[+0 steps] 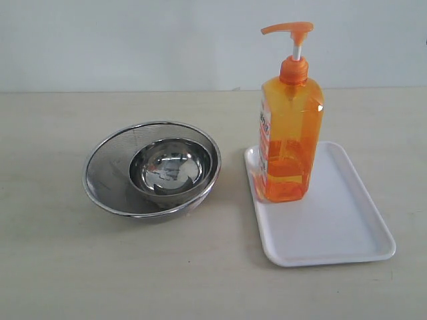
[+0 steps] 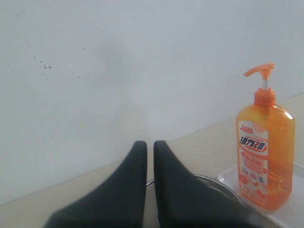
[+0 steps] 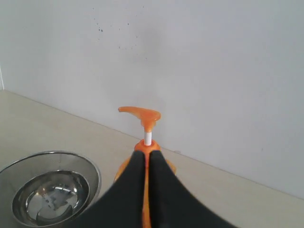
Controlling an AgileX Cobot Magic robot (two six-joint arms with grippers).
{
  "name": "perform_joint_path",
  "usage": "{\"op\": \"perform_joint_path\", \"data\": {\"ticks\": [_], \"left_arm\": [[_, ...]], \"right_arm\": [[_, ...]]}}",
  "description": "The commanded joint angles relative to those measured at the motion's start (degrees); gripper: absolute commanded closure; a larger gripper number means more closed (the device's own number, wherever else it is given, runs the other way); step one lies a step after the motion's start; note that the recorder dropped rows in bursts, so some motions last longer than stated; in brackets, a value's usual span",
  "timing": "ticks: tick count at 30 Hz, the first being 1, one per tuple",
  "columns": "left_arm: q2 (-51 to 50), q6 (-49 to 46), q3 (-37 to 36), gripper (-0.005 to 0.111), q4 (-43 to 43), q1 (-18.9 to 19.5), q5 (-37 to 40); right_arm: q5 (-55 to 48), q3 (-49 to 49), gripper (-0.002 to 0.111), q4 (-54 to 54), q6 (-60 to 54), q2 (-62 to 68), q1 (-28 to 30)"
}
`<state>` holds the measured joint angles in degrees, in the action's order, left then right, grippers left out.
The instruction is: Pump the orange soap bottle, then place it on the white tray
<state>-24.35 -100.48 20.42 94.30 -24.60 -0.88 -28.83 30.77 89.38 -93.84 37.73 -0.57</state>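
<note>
left hand (image 2: 148, 145) is pressed together, its two dark fingers side by side with only a thin slit between them and nothing in it. my right hand (image 3: 146, 154) is pressed together too, fingers meeting tip to tip and holding nothing. neither hand touches anything.

the orange soap bottle (image 1: 290, 140) stands upright on the white tray (image 1: 333, 227), in the tray's far left part as the exterior view shows it, so most of the tray in front of it and to its right is bare. its pump head (image 1: 288, 28) is up, with the white stem showing below it and the nozzle pointing toward the bowls. the label (image 2: 252, 156) faces my left wrist camera. from my right wrist camera the pump head and collar rise just beyond my fingertips, and the bottle's body is mostly hidden behind the fingers.

to the left of the tray, apart from it, a mesh bowl (image 1: 107, 167) sits on the pale counter (image 1: 67, 267) with a smaller steel bowl (image 1: 173, 170) nested inside it. a plain white wall (image 1: 133, 40) runs behind the counter.
</note>
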Motion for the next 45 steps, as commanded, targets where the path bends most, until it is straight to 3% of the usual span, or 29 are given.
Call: {"op": "perform_joint_path", "data": {"ticks": [1,10,17,34,37,45], "left_arm": [[0.34,0.68,-0.16,0.102,0.6,0.04,-0.41],[0.34,0.68,-0.16,0.102,0.6,0.04,-0.41],[0.34,0.68,-0.16,0.102,0.6,0.04,-0.41],[0.34,0.68,-0.16,0.102,0.6,0.04,-0.41],[0.34,0.68,-0.16,0.102,0.6,0.04,-0.41],[0.34,0.68,-0.16,0.102,0.6,0.04,-0.41]], "right_arm": [[1.88,-0.13,0.109,0.2,0.13,-5.84,0.0],[1.96,-0.54,0.109,0.2,0.8,-16.91,0.0],[7.99,-9.17,0.109,0.2,4.76,-23.96,0.0],[7.56,-13.62,0.109,-2.74,8.43,-24.4,0.0],[7.67,-13.62,0.109,-13.24,17.65,-24.4,0.0],[7.8,-13.62,0.109,-60.8,71.36,-24.4,0.0]]}}
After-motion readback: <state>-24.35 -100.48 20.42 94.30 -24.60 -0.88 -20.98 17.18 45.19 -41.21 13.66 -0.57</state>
